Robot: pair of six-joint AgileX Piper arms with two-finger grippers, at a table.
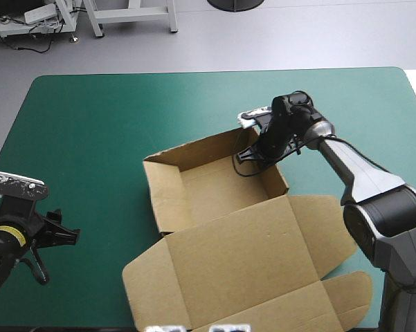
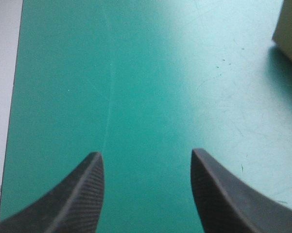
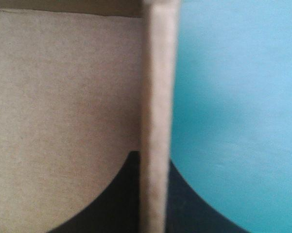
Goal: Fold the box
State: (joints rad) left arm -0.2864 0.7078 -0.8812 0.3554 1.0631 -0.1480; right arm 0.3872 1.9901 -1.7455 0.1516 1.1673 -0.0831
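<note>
Your right hand [image 1: 256,151] is clamped on a raised wall [image 3: 158,97] of the box [image 1: 214,207], probably to drag the box across the table. Your left hand [image 2: 146,158] stands apart over the tabletop [image 2: 136,73], with the box well off beside it.

Entry: lettering, labels, brands, numbers, signs. None was legible in any view. The brown board of the box [image 1: 242,263] showed plain, and the teal-green cover [image 1: 90,124] carried no readable mark.
</note>
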